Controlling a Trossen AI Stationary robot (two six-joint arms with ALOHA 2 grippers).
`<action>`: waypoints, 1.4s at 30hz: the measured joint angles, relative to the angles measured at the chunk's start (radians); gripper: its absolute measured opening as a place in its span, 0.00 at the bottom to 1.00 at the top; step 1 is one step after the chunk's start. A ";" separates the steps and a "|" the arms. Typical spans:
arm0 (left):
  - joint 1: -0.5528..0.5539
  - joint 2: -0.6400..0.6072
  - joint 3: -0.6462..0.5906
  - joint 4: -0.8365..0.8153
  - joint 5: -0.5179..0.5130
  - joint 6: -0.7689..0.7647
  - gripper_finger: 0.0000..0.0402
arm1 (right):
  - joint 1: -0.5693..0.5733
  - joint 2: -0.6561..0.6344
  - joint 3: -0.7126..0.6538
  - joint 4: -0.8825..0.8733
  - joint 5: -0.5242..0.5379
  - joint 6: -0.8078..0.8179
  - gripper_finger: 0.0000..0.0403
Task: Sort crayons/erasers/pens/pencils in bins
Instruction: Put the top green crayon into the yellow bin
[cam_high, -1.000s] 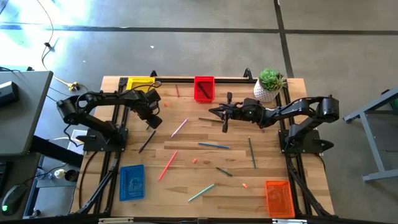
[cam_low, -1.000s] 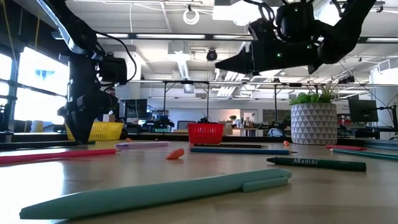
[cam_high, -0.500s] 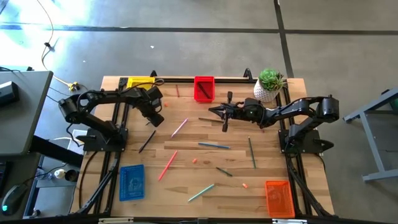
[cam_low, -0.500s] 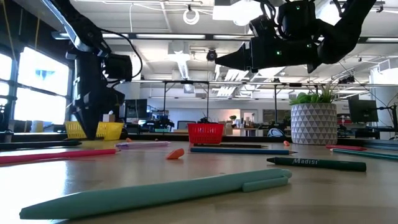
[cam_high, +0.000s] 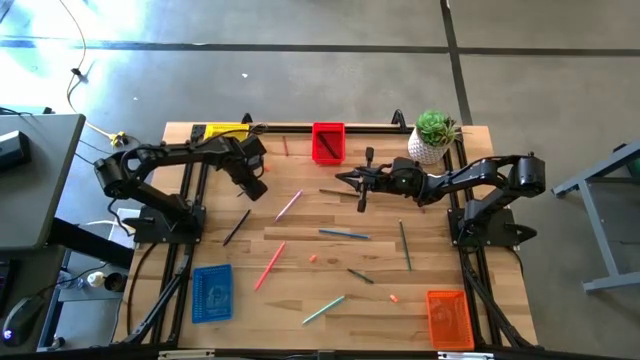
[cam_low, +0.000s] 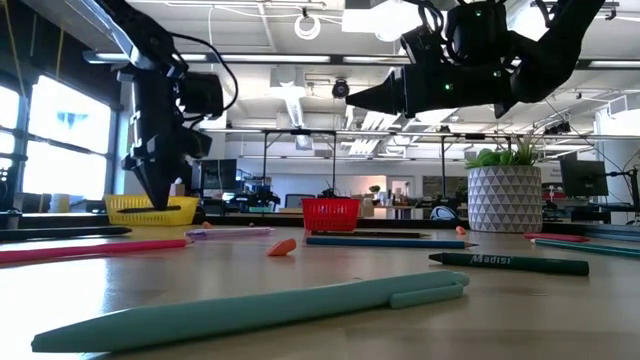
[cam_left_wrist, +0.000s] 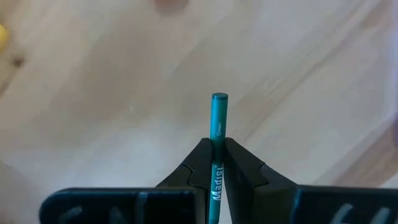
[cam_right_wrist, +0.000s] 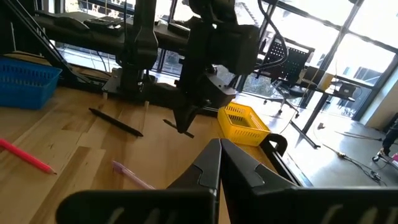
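My left gripper (cam_high: 255, 187) points down over the table's far left part, near the yellow bin (cam_high: 225, 131), and is shut on a green crayon (cam_left_wrist: 218, 118). The low view shows it (cam_low: 160, 198) above the tabletop. My right gripper (cam_high: 345, 180) hangs level over the table's far middle, shut and holding nothing, pointing toward the left edge. The red bin (cam_high: 327, 141) stands at the far edge, the blue bin (cam_high: 211, 292) near left, the orange bin (cam_high: 449, 318) near right. Pens, pencils and erasers lie loose on the wood. My left gripper pinches the green crayon's shaft (cam_left_wrist: 217, 155) between its two fingers, coming from above with the fingers across it. One end (cam_left_wrist: 219, 98) sticks out past the fingers. In the right wrist view the crayon (cam_right_wrist: 176, 127) lies about level at the fingertips, clear of the table.
Loose on the table lie a pink pen (cam_high: 288, 206), a black pen (cam_high: 237, 226), a red pencil (cam_high: 270, 265), a blue pencil (cam_high: 343, 234), a green pencil (cam_high: 404, 245), a teal pen (cam_high: 323, 309) and two orange erasers (cam_high: 313, 258). A white plant pot (cam_high: 432, 137) stands far right.
My left gripper has shut on the green crayon, then risen from the tabletop and drifted toward the far edge and the yellow bin, taking the crayon clear of the wood.
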 joint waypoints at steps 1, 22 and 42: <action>0.000 0.000 0.012 -0.008 -0.002 0.000 0.04 | 0.000 0.000 0.000 0.000 0.000 0.001 0.00; -0.033 -0.002 0.277 -0.144 -0.068 0.046 0.04 | 0.000 0.000 0.000 -0.019 0.000 0.000 0.00; 0.011 -0.006 0.394 -0.142 -0.271 0.135 0.04 | 0.000 0.000 0.000 -0.027 0.000 0.000 0.00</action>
